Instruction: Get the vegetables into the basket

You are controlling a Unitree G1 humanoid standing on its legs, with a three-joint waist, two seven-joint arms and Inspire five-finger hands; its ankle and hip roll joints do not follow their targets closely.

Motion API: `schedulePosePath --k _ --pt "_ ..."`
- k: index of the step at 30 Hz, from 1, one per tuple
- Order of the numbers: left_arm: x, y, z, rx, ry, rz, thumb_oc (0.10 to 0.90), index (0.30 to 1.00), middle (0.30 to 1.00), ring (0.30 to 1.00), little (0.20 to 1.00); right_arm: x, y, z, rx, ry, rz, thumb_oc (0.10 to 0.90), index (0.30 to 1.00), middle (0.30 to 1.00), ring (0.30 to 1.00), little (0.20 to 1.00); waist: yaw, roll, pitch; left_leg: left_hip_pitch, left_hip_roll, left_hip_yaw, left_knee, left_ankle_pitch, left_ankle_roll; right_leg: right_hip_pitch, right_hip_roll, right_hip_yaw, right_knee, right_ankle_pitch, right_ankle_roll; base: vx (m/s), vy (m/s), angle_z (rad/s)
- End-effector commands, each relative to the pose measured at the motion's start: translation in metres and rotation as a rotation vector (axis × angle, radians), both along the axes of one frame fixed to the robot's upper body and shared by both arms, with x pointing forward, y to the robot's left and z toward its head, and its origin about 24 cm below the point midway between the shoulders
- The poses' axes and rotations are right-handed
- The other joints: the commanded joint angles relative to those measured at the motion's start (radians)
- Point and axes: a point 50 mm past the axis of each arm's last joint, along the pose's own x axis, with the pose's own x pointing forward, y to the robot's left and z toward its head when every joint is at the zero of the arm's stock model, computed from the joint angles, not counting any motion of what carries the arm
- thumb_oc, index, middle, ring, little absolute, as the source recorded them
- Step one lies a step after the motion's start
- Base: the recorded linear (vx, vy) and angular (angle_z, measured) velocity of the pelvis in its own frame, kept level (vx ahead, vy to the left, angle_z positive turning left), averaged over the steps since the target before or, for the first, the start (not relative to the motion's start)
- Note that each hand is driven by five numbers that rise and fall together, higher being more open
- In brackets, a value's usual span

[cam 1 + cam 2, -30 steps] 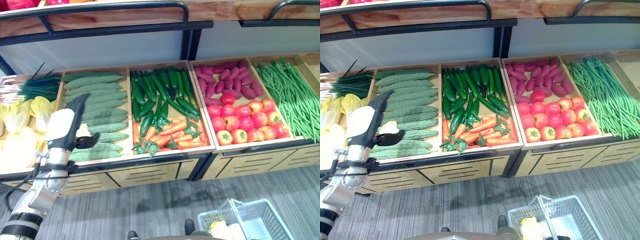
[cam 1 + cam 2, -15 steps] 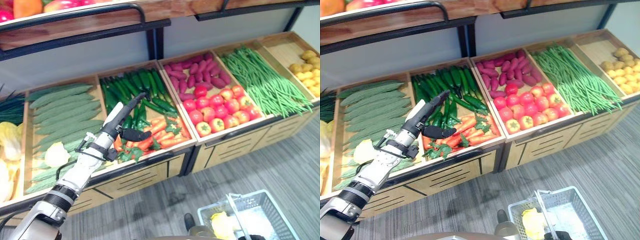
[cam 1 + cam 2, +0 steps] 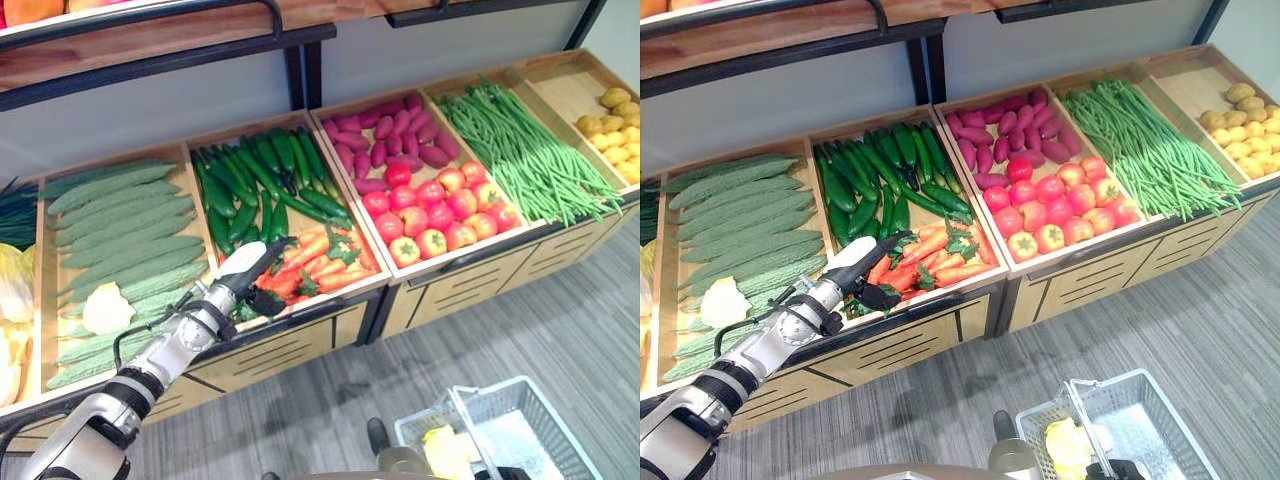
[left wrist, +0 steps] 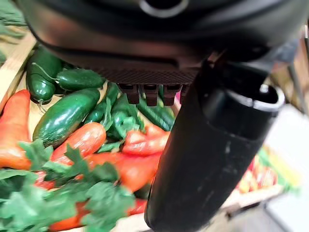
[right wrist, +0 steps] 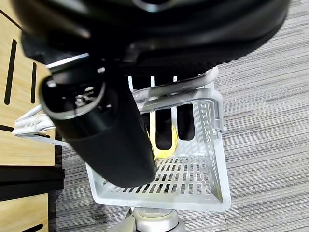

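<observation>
Lower left of the head views: left hand [image 3: 245, 275] over the front of the crate with carrots and green peppers
Left hand state: fingers straight and spread, thumb out to the side, holding nothing
Under the left hand: carrots [image 4: 82, 141] with leafy tops, green peppers [image 4: 65, 113] just behind them; contact with the carrots hard to judge
Centre of frame: tomatoes [image 3: 440, 210] with purple sweet potatoes [image 3: 390, 140] behind, same crate
Left of centre: cucumbers [image 3: 125, 230], a pale cabbage [image 3: 107, 308] lying on them
Right side: green beans [image 3: 525, 160]; potatoes [image 3: 615, 130] in the upper right corner
Bottom right: white basket [image 3: 530, 420] held above the grey floor [image 3: 560, 320], a yellow vegetable [image 5: 164, 140] inside
Right hand [image 5: 104, 130]: fingers curled round the basket's handle [image 5: 169, 94], clamped on it
</observation>
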Motion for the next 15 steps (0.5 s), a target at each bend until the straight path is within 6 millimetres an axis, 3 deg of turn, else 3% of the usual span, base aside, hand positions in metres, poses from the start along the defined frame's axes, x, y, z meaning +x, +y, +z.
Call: schedulePosePath --k 1,7,8,9,10,15 --pt "0.037 0.001 0.071 -0.007 -0.302 0.004 0.900 1.000 1.000 1.000 1.000 0.019 -0.005 0.006 -0.035 -0.071 0.048 0.400 0.300 0.300 0.300 0.300 -0.001 -0.045 -0.013 -0.005 0.021 -0.020 0.002 0.038 -0.022 -0.011 -0.054 -0.057 0.054 -0.003 0.063 0.00 0.000 0.00" --pt "0.039 0.000 0.054 0.054 -0.263 0.023 0.900 1.000 1.000 1.000 1.000 0.022 -0.006 0.007 -0.047 -0.076 0.058 0.400 0.300 0.300 0.300 0.300 -0.007 -0.040 -0.006 -0.005 0.022 -0.015 0.002 0.039 -0.022 -0.016 -0.051 -0.056 0.057 -0.004 0.061 0.00 0.000 0.00" --pt "0.040 0.000 0.048 0.061 -0.241 0.028 0.792 0.849 0.849 0.849 0.849 0.022 -0.006 0.007 -0.050 -0.078 0.058 0.400 0.300 0.300 0.300 0.300 -0.009 -0.039 -0.004 -0.006 0.022 -0.014 0.002 0.040 -0.022 -0.017 -0.051 -0.055 0.057 -0.003 0.060 0.00 0.000 0.00" --pt "0.041 -0.001 0.046 0.059 -0.236 0.032 0.645 0.643 0.643 0.643 0.643 0.023 -0.006 0.007 -0.052 -0.079 0.059 0.400 0.300 0.300 0.300 0.300 -0.009 -0.038 -0.003 -0.007 0.022 -0.014 0.002 0.040 -0.022 -0.019 -0.050 -0.054 0.058 -0.002 0.060 0.00 0.000 0.00" --pt "0.040 0.000 0.043 0.064 -0.226 0.039 0.400 0.300 0.300 0.300 0.300 0.023 -0.007 0.007 -0.055 -0.081 0.059 0.400 0.300 0.300 0.300 0.300 -0.010 -0.038 -0.001 -0.008 0.023 -0.012 0.002 0.040 -0.022 -0.020 -0.050 -0.054 0.057 -0.001 0.060 0.00 0.000 0.00" --pt "0.041 0.001 0.031 0.119 -0.206 0.055 0.400 0.300 0.300 0.300 0.300 0.026 -0.008 0.008 -0.065 -0.089 0.068 0.400 0.300 0.300 0.300 0.300 -0.016 -0.037 0.009 -0.010 0.025 -0.005 0.002 0.042 -0.023 -0.032 -0.046 -0.044 0.059 0.003 0.061 -0.01 -0.001 -0.05"
